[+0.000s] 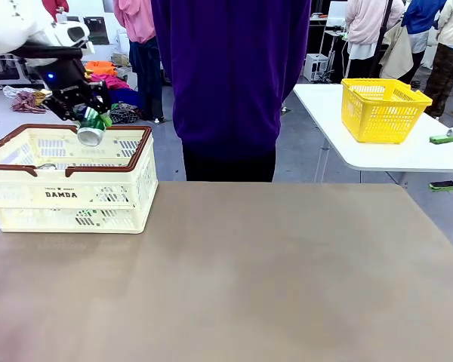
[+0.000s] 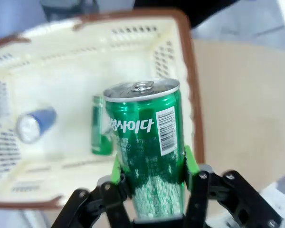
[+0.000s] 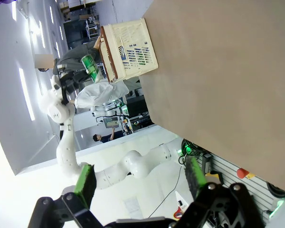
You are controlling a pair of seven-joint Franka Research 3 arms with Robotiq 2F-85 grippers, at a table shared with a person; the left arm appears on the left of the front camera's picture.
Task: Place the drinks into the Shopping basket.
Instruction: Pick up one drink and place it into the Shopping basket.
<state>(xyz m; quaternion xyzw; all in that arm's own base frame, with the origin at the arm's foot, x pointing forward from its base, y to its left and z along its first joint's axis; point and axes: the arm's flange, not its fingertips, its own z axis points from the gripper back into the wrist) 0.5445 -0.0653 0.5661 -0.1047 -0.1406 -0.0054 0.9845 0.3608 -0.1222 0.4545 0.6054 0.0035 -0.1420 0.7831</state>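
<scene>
Left gripper (image 1: 89, 121), upper left of the front view, pinches a green can (image 1: 93, 127) between its green pads, tilted, silver bottom down, over the cream basket (image 1: 68, 202). Left wrist view: held can (image 2: 149, 147) at centre; a second green can (image 2: 101, 125) and a blue can (image 2: 34, 124) lie on the basket floor. Right gripper (image 3: 140, 178), bottom of its wrist view, jaws spread wide, holding nothing.

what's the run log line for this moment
left gripper: shut on green can | above Shopping basket | right gripper: open
</scene>
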